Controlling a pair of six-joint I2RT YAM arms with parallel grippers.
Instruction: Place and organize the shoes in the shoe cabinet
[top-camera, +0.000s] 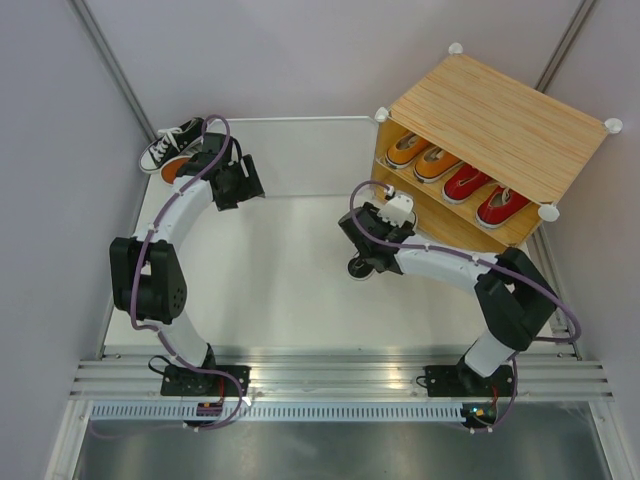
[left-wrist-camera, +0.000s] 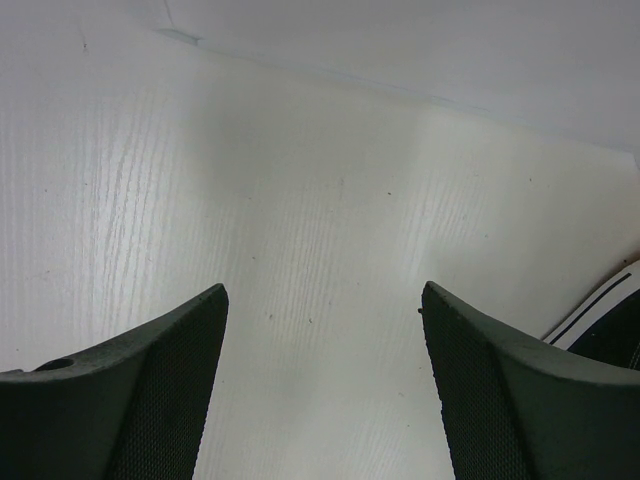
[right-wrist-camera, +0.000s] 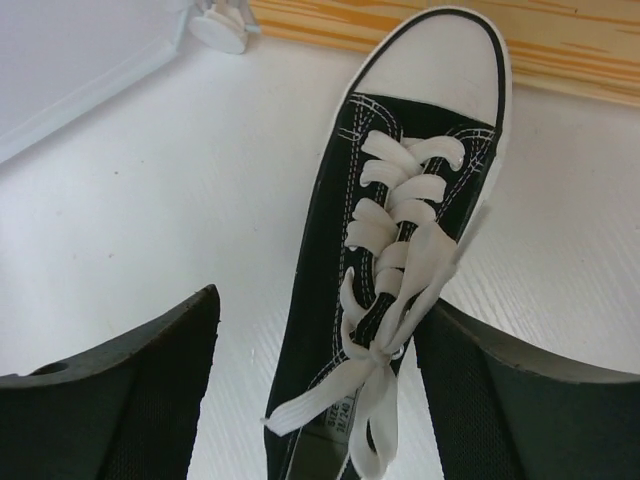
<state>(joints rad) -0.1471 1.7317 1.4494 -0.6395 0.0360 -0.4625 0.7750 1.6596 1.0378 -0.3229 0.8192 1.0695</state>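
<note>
A black shoe (right-wrist-camera: 420, 150) with white laces and a white toe cap lies on the white table, its toe pointing at the shoe cabinet's wooden bottom edge (right-wrist-camera: 560, 40). My right gripper (right-wrist-camera: 318, 300) is open and straddles the shoe's heel end; its left finger stands clear of the canvas. From above, this gripper (top-camera: 376, 233) covers most of that shoe (top-camera: 358, 270). The shoe cabinet (top-camera: 500, 125) holds two orange shoes (top-camera: 420, 155) and two red shoes (top-camera: 485, 195) on its shelf. My left gripper (left-wrist-camera: 322, 300) is open over bare table. Another black shoe (top-camera: 172, 140) lies at the far left corner.
Beside the far-left black shoe lies a shoe with its orange sole (top-camera: 178, 168) showing, partly under my left arm. A black-and-white shoe edge (left-wrist-camera: 600, 320) shows at the right of the left wrist view. A white cabinet knob (right-wrist-camera: 218, 22) stands near the shoe's toe. Grey walls enclose the table.
</note>
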